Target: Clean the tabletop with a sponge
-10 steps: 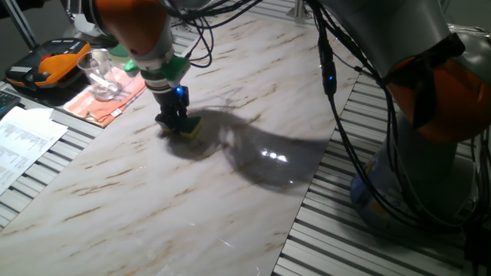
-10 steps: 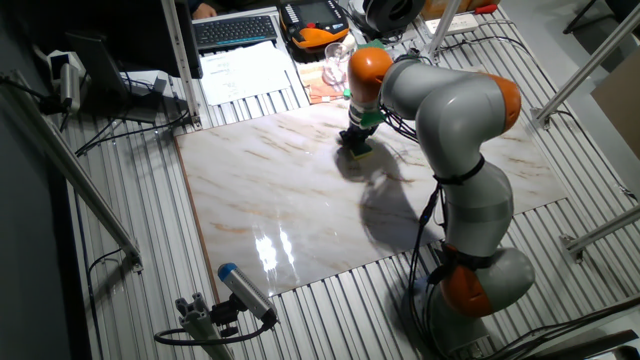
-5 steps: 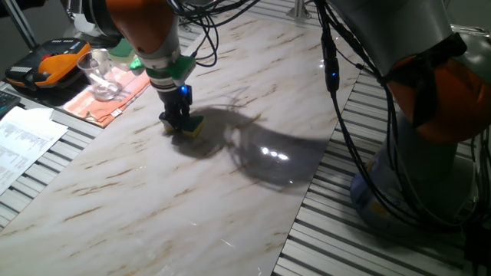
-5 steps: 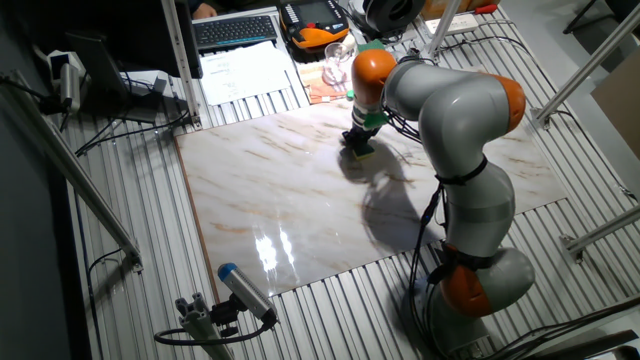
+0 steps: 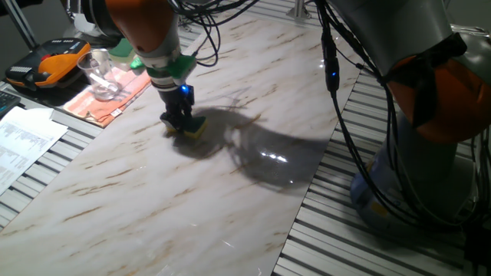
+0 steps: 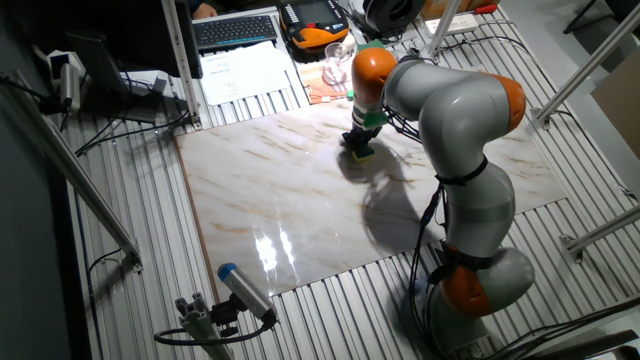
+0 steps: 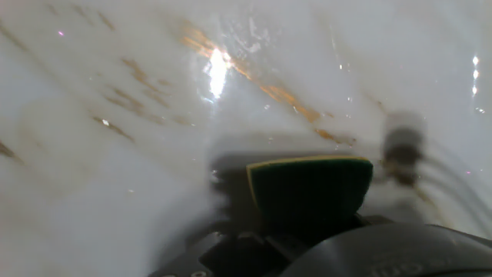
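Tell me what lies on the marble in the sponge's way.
Nothing visible does. The pincer holds the sponge down on the tabletop, and the slab around it looks bare in both fixed views. The glass and cloth sit beyond its edge.

Overhead light glares off the glossy tabletop (image 5: pixel 192 199) in white hot spots, the arm's soft dark shadow pooled beside them. Both fixed views are fairly sharp; the hand view is hazy, smeared and washed-out.
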`<state>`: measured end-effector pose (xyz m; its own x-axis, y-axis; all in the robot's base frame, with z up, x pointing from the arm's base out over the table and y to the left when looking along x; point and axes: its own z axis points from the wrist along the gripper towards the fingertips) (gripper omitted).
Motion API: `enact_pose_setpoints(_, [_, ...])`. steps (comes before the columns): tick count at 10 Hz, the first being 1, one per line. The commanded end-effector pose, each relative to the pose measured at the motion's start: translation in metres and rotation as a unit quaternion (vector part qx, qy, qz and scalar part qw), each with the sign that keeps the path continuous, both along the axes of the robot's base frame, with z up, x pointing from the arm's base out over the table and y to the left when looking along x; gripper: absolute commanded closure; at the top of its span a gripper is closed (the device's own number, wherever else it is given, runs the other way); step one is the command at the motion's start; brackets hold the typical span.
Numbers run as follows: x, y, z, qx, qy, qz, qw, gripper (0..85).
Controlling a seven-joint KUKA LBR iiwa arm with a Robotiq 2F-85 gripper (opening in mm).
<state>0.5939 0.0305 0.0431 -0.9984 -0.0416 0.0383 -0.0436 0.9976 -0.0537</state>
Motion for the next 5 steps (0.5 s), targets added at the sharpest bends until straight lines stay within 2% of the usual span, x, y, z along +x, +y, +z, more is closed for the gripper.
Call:
enact_pose_setpoints(1, [0.0007, 0.001, 0.0036, -0.002, -0.001, -0.001, 1.0, 85.0])
enact_pose_setpoints(5, [0.0005, -0.0023, -0.0001, -0.013, -0.01, 0.006, 0.9998, 85.0])
